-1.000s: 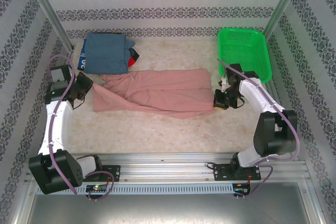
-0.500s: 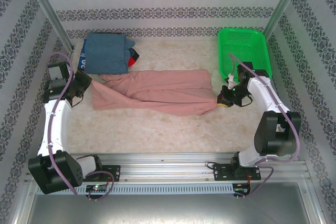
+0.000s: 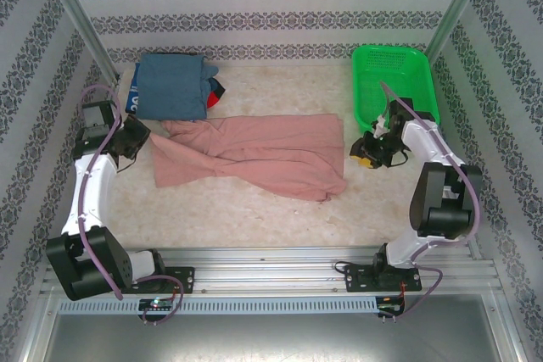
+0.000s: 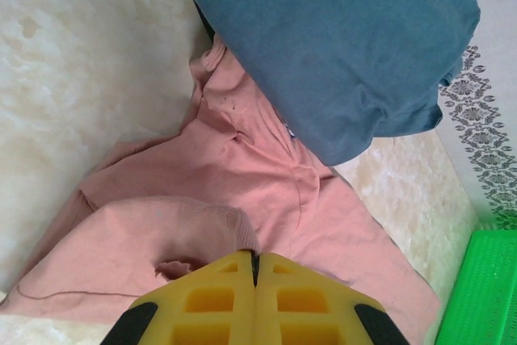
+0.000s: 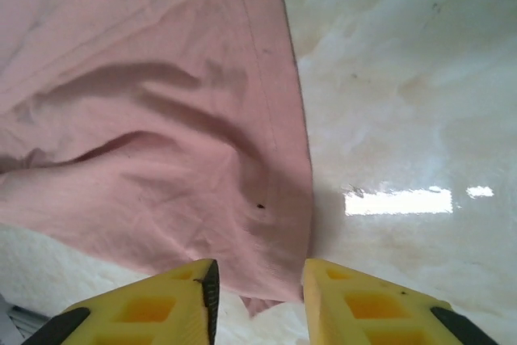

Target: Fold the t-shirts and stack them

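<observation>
The dusty-pink t-shirt [image 3: 254, 154] lies crumpled lengthwise across the middle of the table. My left gripper [image 3: 146, 137] sits at its left end, shut on a ribbed hem of the pink t-shirt [image 4: 275, 183], which runs into the closed yellow jaws of the left gripper [image 4: 254, 256]. My right gripper [image 3: 358, 155] hovers just off the shirt's right edge, open, with nothing between its fingers. In the right wrist view the pink t-shirt [image 5: 161, 119] lies loose below the right gripper [image 5: 258, 268]. A folded blue-grey t-shirt [image 3: 172, 86] tops a stack at the back left, with dark and red cloth [image 3: 216, 91] showing beside it.
A green mesh basket [image 3: 390, 48] stands at the back right, close behind the right arm; its corner [image 4: 485, 288] shows in the left wrist view. The blue-grey t-shirt [image 4: 339, 38] overlaps the pink shirt's far edge. Patterned walls close in the table.
My right gripper has opened and let go of the pink shirt's right end, which now lies flat. The right arm has drawn back to the right. The left gripper still holds.
</observation>
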You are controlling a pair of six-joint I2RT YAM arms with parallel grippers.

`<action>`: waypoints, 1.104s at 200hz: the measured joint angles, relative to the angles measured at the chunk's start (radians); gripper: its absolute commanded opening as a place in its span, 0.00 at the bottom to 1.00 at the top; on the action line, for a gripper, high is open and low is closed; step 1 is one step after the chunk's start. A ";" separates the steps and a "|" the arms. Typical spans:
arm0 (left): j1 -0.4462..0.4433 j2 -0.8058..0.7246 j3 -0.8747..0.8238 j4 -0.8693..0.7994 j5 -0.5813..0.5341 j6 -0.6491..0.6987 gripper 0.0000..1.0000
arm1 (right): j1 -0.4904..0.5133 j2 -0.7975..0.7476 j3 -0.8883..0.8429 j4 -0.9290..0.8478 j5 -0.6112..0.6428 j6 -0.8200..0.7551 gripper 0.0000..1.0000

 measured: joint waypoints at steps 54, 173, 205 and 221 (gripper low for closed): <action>-0.002 0.000 -0.007 0.016 0.022 0.000 0.00 | 0.260 -0.312 -0.209 -0.016 0.014 0.114 0.35; -0.004 0.002 -0.029 0.026 0.022 0.009 0.00 | 0.433 -0.109 -0.369 0.135 0.138 0.292 0.34; -0.004 -0.003 -0.029 0.026 0.022 0.018 0.00 | 0.443 -0.099 -0.363 0.180 0.189 0.323 0.33; -0.004 -0.005 -0.029 0.026 0.022 0.021 0.00 | 0.448 -0.095 -0.362 0.195 0.205 0.336 0.32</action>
